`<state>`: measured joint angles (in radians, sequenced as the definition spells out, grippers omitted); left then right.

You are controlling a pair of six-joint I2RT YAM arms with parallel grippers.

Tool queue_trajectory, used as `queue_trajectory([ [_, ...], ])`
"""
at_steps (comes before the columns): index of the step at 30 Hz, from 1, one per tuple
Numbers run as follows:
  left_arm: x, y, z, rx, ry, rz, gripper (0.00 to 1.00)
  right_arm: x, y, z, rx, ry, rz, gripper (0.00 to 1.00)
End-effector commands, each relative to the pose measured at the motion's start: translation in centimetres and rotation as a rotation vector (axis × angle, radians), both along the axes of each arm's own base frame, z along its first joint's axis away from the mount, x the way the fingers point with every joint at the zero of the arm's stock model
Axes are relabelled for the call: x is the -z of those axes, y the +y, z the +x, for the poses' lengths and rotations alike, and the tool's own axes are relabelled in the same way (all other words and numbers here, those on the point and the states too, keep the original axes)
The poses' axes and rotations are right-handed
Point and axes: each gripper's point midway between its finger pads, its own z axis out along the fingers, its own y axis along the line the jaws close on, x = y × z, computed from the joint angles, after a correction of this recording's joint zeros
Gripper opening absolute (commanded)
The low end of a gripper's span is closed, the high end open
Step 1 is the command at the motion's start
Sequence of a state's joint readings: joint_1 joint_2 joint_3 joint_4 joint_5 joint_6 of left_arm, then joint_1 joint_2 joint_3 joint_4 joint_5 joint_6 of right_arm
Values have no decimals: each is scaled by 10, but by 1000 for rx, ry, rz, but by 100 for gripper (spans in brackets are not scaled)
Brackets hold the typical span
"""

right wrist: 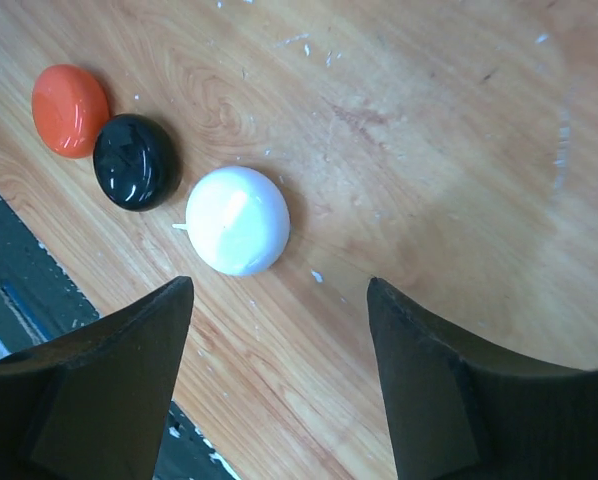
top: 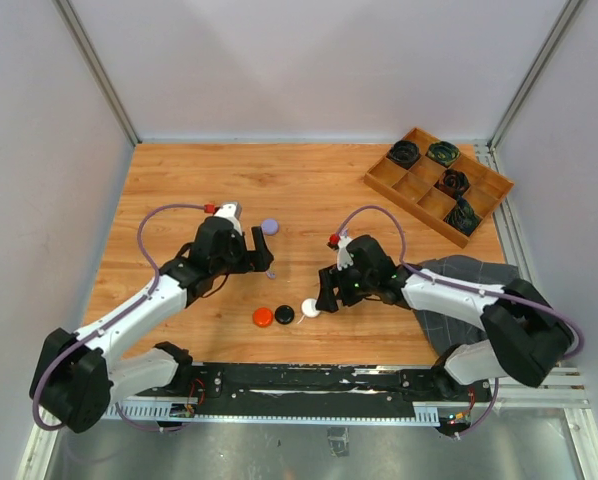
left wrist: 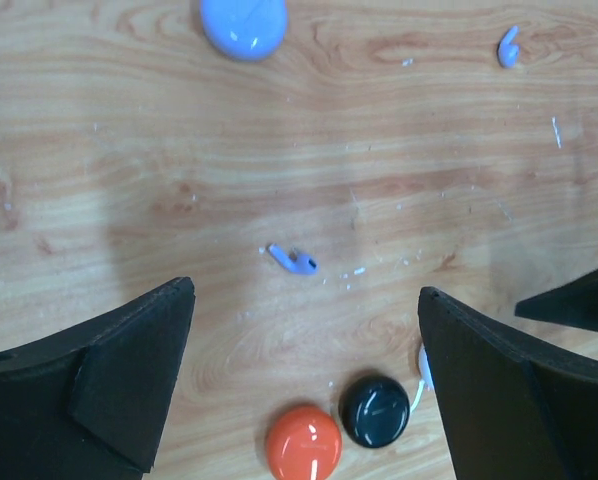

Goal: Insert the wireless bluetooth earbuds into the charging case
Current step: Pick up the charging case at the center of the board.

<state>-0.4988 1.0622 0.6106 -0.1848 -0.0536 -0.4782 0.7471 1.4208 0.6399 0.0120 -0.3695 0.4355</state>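
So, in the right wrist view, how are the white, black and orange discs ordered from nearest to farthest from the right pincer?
1. White disc: just ahead of the right pincer, slightly left in the picture.
2. Black disc: beyond the white one, further up-left.
3. Orange disc: farthest, beside the black one.

I use the black case (right wrist: 135,160) as my marker — a glossy, closed, domed puck lying flat. The orange case (right wrist: 70,110) sits against its left side and the white case (right wrist: 237,220) just beside its right, both closed too. One pale purple earbud (left wrist: 294,261) lies on its side a little beyond the black case, stem flat. A second purple earbud (left wrist: 508,47) lies farther beyond and to the right. The pale purple case (left wrist: 243,25) sits well beyond the black case — also closed.
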Motion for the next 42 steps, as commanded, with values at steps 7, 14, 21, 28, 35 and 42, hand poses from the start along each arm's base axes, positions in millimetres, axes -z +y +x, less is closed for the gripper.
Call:
queue_trajectory([
  [7, -17, -12, 73, 11, -65, 155, 96, -38, -42, 34, 35, -418, -101, 83],
  [14, 9, -13, 110, 44, 9, 256, 95, -44, -56, 33, 45, -541, -74, 87],
  [21, 33, -13, 137, 32, 66, 307, 92, -48, -65, 33, 100, -582, -57, 90],
  [28, 51, -16, 155, 30, 110, 351, 84, -47, -67, 33, 112, -580, -61, 91],
  [35, 71, -14, 164, 18, 153, 399, 80, -47, -67, 34, 111, -578, -64, 92],
  [42, 87, -14, 160, 26, 196, 410, 72, -45, -68, 35, 114, -580, -75, 92],
])
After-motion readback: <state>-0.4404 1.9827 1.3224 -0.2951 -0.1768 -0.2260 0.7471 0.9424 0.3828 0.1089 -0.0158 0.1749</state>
